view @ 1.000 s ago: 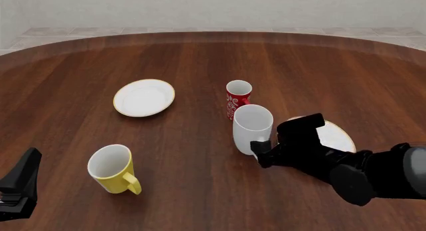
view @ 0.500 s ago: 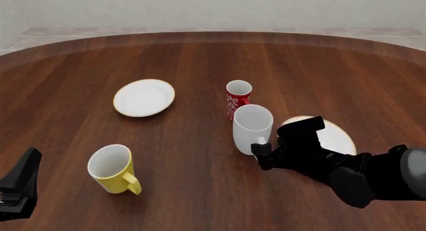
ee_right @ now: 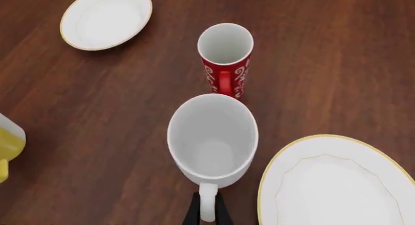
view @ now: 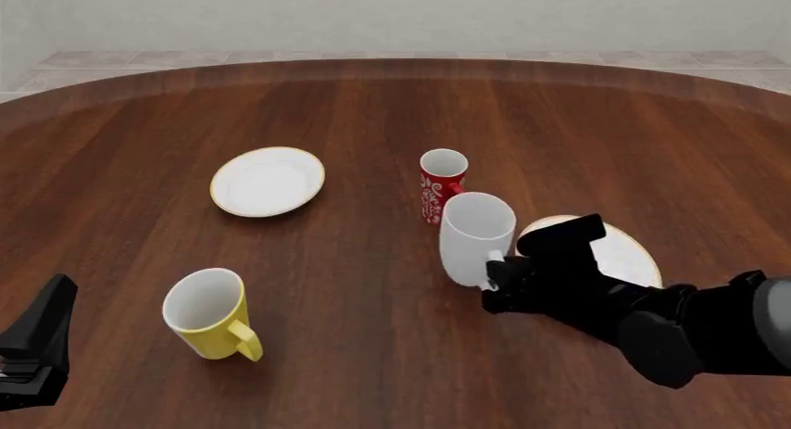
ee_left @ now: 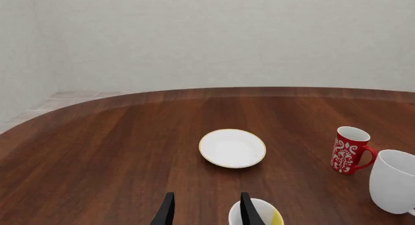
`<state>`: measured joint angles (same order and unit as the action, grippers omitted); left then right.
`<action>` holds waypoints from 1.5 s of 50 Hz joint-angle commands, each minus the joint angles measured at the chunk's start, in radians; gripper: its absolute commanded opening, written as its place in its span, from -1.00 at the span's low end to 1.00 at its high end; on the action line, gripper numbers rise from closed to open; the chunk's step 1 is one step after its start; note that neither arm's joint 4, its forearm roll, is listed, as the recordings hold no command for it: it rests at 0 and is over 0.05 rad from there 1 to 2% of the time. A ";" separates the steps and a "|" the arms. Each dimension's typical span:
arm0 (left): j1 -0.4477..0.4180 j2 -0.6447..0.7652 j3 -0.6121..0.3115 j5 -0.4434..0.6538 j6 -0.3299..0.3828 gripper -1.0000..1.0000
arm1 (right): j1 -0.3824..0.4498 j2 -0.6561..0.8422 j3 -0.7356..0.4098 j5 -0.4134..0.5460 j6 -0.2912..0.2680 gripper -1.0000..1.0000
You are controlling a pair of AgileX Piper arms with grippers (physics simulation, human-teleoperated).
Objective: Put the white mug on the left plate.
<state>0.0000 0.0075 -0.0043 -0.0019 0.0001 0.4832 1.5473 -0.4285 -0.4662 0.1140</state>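
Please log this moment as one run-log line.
right gripper: shut on white mug handle | mug: tilted, beside red cup | left plate: bare | left gripper: open, idle

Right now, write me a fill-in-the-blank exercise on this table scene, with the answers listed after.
1. The right claw is shut on the white mug's ____.
2. The left plate holds ____.
3. The cup just beyond the white mug is ____ with white patterns.
4. The yellow mug stands nearest the ____ claw.

Answers: handle; nothing; red; left
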 commanded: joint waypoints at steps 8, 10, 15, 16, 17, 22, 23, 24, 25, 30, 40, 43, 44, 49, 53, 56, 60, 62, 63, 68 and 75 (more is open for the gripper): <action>0.000 0.000 0.000 0.000 0.000 1.00 | 0.011 -0.011 -0.012 0.017 -0.012 -1.00; 0.000 0.000 0.000 0.000 0.000 1.00 | 0.012 -0.016 -0.013 0.020 -0.019 -1.00; 0.000 0.000 0.000 0.000 0.000 1.00 | 0.021 -0.037 -0.023 0.038 -0.024 -1.00; 0.000 0.000 0.000 0.000 0.000 1.00 | 0.021 -0.041 -0.025 0.042 -0.026 -1.00; 0.000 0.000 0.000 0.000 0.000 1.00 | 0.021 -0.043 -0.026 0.044 -0.027 -1.00; 0.000 0.000 0.000 0.000 0.001 1.00 | 0.025 -0.050 -0.024 0.043 -0.028 -1.00; 0.000 0.000 0.000 0.000 0.001 1.00 | 0.024 -0.051 -0.023 0.043 -0.027 -1.00; 0.000 0.000 0.000 0.000 0.000 1.00 | 0.024 -0.053 -0.023 0.045 -0.026 -1.00; 0.000 0.000 0.000 0.000 0.000 1.00 | 0.024 -0.059 -0.023 0.049 -0.029 -1.00; 0.000 0.000 0.000 0.000 0.000 1.00 | 0.022 -0.091 -0.028 0.075 -0.040 -1.00; 0.000 0.000 0.000 0.000 0.000 1.00 | 0.024 -0.140 -0.053 0.124 -0.054 -1.00; 0.000 0.000 0.000 0.000 0.000 1.00 | 0.029 -0.146 -0.065 0.137 -0.062 -1.00; 0.000 0.000 0.000 0.000 0.000 1.00 | 0.029 -0.147 -0.066 0.140 -0.063 -1.00; 0.000 0.000 0.000 0.000 0.000 1.00 | 0.035 -0.174 -0.101 0.182 -0.082 -1.00; 0.000 0.000 0.000 0.000 0.000 1.00 | 0.041 -0.184 -0.127 0.205 -0.100 -1.00; 0.000 0.000 0.000 0.000 0.000 1.00 | 0.047 -0.188 -0.143 0.217 -0.107 -1.00; 0.000 0.000 0.000 0.000 0.000 1.00 | 0.064 -0.185 -0.170 0.239 -0.109 -1.00; 0.000 0.000 0.000 0.000 0.000 1.00 | 0.069 -0.189 -0.188 0.258 -0.116 -1.00; 0.000 0.000 0.000 0.000 0.000 1.00 | 0.068 -0.193 -0.194 0.264 -0.123 -1.00; 0.000 0.000 0.000 0.000 0.000 1.00 | 0.063 -0.206 -0.230 0.295 -0.145 -1.00; 0.000 0.000 0.000 0.000 0.000 1.00 | 0.068 -0.207 -0.275 0.323 -0.160 -1.00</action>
<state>0.0000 0.0075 -0.0043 -0.0019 0.0000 0.5443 1.3519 -0.6399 -0.1878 -0.0257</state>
